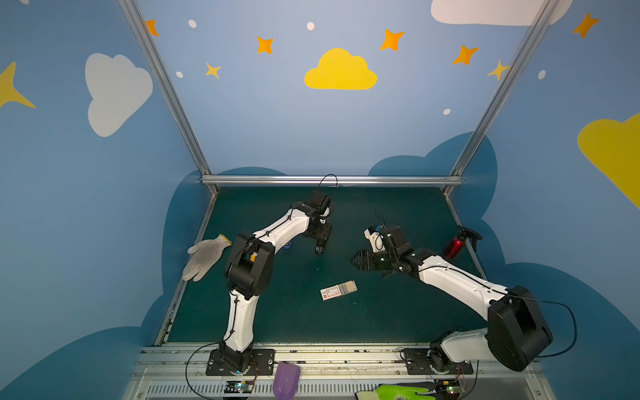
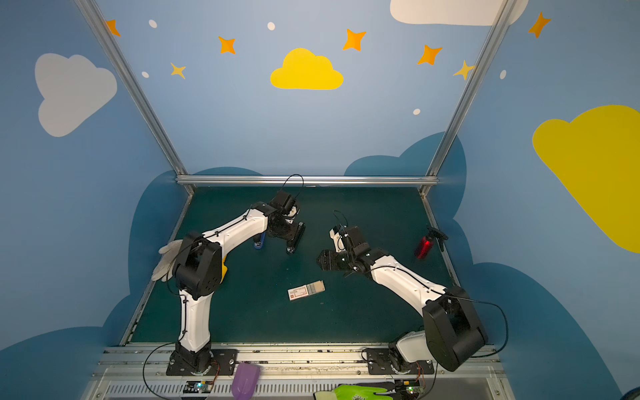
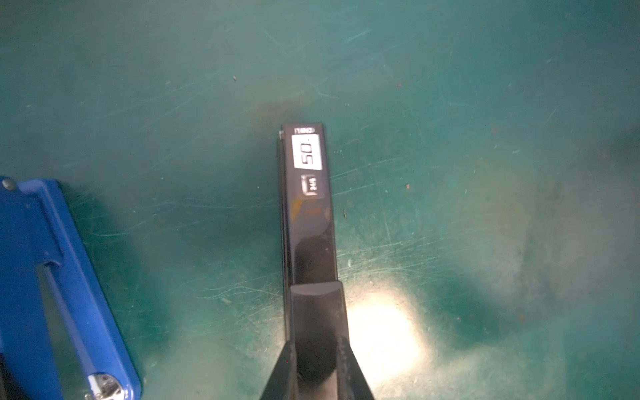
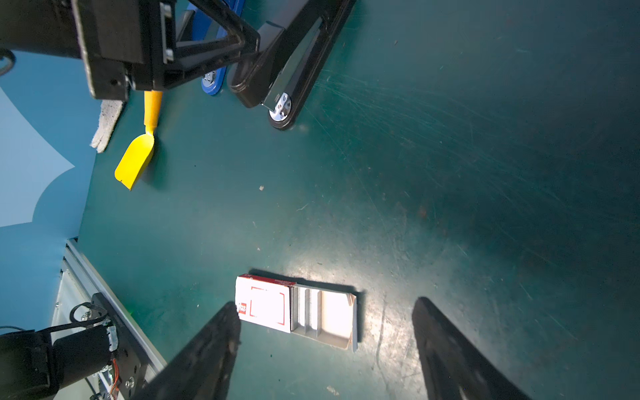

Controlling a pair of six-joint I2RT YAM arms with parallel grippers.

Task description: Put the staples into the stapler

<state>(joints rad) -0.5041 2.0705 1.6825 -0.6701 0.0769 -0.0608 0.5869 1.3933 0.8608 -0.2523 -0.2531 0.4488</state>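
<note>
My left gripper (image 3: 317,311) is clamped on the black stapler (image 4: 287,69), whose lid looks lifted. My right gripper (image 4: 326,306) hangs wide open above the slid-open staple box (image 1: 338,290), roughly five o'clock from the stapler in a top view. The staples (image 4: 304,311) lie in its drawer, so picking and loading remain.

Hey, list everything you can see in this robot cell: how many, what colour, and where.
black stapler: 1, black, far middle of the mat, top raised, in the left tool
blue stapler: 1, blue, beside the black stapler
staple box: 1, white with a red mark, mat centre, slid open
staples: grey rows, count unclear, in the box tray
yellow scoop: 1, yellow, left part of the mat
knit glove: 1, off-white, left mat edge
spray bottle: 1, red, right mat edge
purple scoop: 1, purple, front rail
green glove: 1, green, front rail
mat: 1, dark green
arms: 2, white and black
left tool: black, shut on the black stapler
right tool: black, open, above the mat
</note>
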